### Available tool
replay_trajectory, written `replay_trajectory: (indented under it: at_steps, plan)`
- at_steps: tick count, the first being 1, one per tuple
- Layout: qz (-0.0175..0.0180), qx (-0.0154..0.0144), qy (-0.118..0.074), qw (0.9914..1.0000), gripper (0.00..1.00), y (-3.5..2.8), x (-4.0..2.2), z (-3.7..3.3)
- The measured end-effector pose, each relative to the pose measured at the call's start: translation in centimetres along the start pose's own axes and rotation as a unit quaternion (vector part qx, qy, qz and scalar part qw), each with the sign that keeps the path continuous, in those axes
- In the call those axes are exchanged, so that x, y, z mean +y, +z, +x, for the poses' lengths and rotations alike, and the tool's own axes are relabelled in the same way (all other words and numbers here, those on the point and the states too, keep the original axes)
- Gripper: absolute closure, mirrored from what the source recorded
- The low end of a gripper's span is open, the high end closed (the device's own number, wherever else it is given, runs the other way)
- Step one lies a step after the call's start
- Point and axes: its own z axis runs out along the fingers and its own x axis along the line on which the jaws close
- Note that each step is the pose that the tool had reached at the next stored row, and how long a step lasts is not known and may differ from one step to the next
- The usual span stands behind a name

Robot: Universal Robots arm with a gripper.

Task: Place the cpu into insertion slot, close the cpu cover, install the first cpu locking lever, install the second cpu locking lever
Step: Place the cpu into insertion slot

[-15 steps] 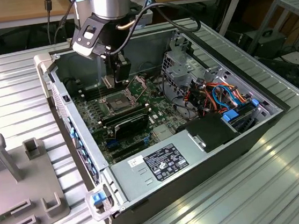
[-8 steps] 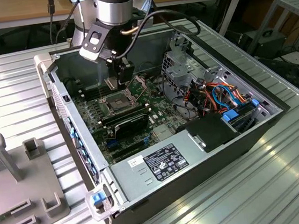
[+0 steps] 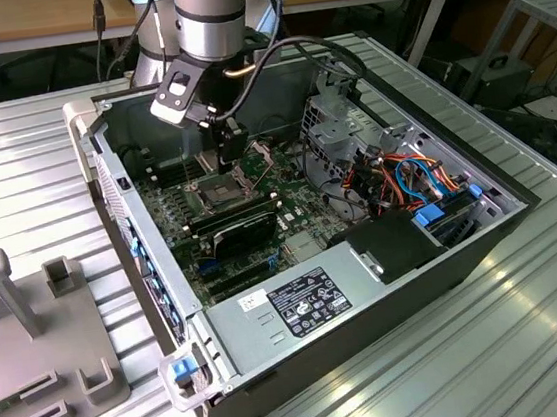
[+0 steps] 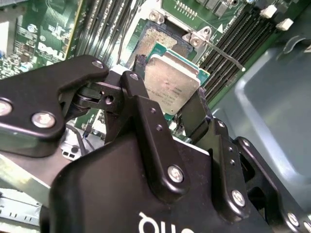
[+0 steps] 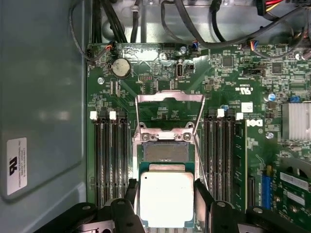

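We judge the work to be in its very first step. The claw (image 5: 166, 190) is clamped on the cpu (image 5: 166, 206), pinching two opposite edges between its black fingers (image 5: 130, 193), and the chip is not yet set down. The insertion slot (image 5: 165, 151) lies directly below and just beyond the fingertips. Part of its brownish pin field shows bare past the chip's far edge, so we take the cpu to be hanging above the socket rather than seated in it. Farther out from the claw, the cpu cover (image 5: 170, 97) stands swung up and open on the far side of the socket. In the second wrist view a thin metal lever (image 4: 226, 57) juts out unlatched to one side of the claw. Placing the chip, closing the cover and fastening both levers therefore all remain to be done. The cpu itself is a small flat square with a pale, dull silver top bearing faint print. A narrow green rim shows around the metal, and in the second wrist view the chip looks slightly tilted against the green motherboard (image 5: 233, 87) beneath it. Long dark memory slots (image 5: 109, 160) run on either side of the claw. In the exterior view the claw reaches down into an open computer case (image 3: 438, 281) that lies on the ribbed metal tabletop (image 3: 535, 340).
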Motion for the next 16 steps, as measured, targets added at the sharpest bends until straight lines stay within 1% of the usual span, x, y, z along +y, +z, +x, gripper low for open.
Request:
replay_trajectory:
  at_steps: [5, 6, 7, 8, 9, 10, 11, 13, 16]
  plan:
    - [0.0000, 0.0001, -0.003, 1.00000, 0.45, 0.84, 0.19, 0.03]
    - [-0.0001, 0.0001, -0.003, 0.99999, 0.45, 1.06, 0.20, 0.04]
    - [-0.0001, 0.0002, -0.005, 0.99999, 0.45, 1.47, 0.19, 0.05]
    - [-0.0002, 0.0002, -0.005, 0.99999, 0.45, 1.71, 0.19, 0.05]
    - [-0.0029, 0.0002, -0.006, 0.99998, 0.45, 1.83, 0.18, 0.05]
    - [-0.0045, 0.0002, -0.006, 0.99997, 0.45, 1.91, 0.18, 0.05]
    - [-0.0074, 0.0003, -0.006, 0.99995, 0.45, 2.07, 0.17, 0.06]
    - [-0.0079, 0.0002, -0.007, 0.99995, 0.45, 2.41, 0.16, 0.06]
    - [-0.0084, 0.0003, -0.007, 0.99994, 0.45, 3.41, 0.03, 0.05]
